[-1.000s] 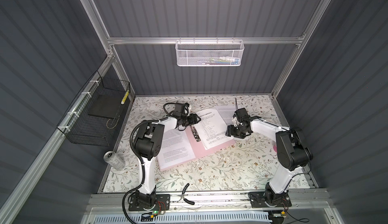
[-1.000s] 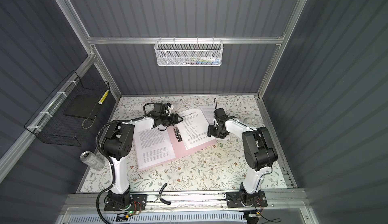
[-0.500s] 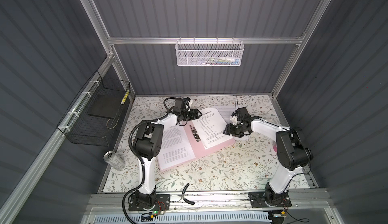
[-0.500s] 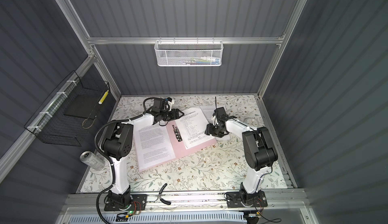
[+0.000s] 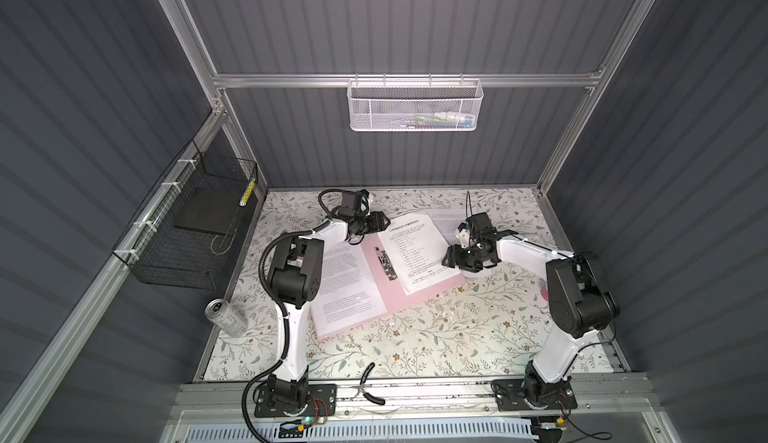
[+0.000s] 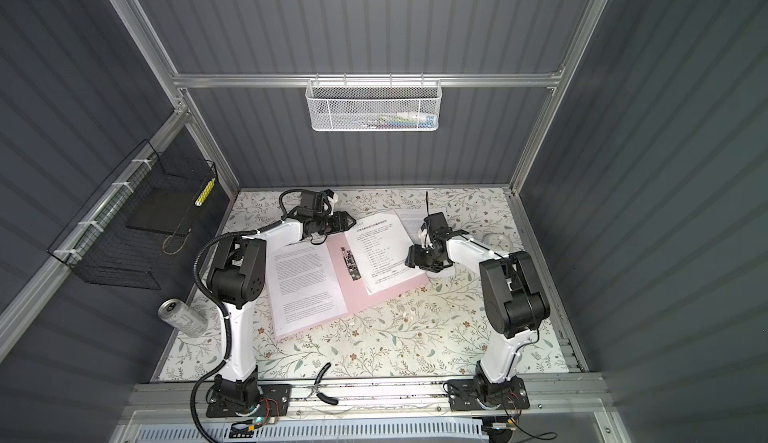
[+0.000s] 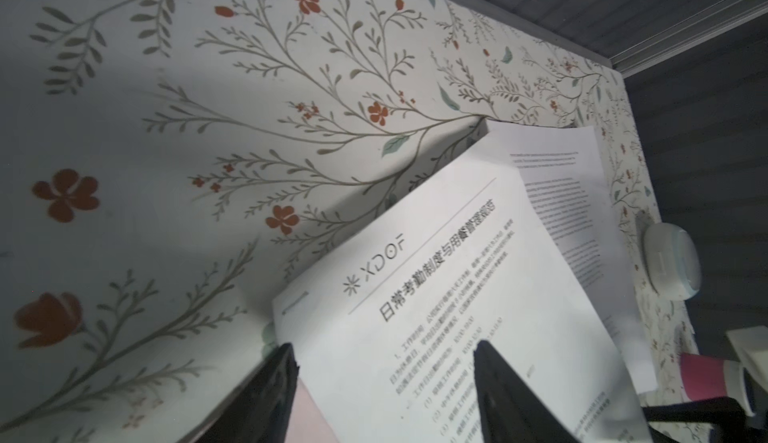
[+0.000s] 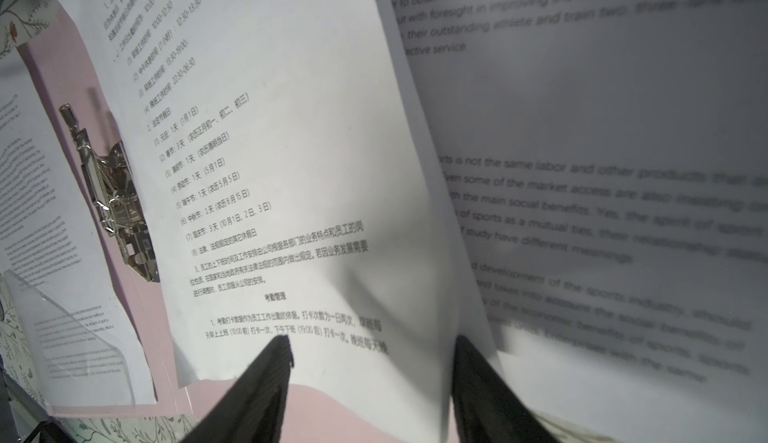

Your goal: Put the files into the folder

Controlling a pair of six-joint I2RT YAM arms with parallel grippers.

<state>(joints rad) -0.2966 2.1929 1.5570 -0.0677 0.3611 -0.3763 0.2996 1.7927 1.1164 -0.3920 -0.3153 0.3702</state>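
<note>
The left arm hides the far corner of the printed sheet (image 5: 345,287) on the left cover of the folder (image 5: 446,286), and a sheet of English text (image 5: 446,223) is partly buried under the headed sheet (image 5: 415,254). In both top views the small print is unreadable, and in the right wrist view the English lines are blurred. The pale pink folder lies open and flat on the floral desk (image 5: 457,337), mid-desk towards the back edge, with the silver clip (image 5: 384,263) on its spine. The spine runs from the back edge to the front edge, its far end leaning left. The headed sheet lies nearly parallel, heading at the far end. The left gripper (image 7: 382,345) stands wide over that sheet's heading corner, and the right gripper (image 8: 372,341) stands wide over its outer edge. I cannot tell whether either touches paper.
</note>
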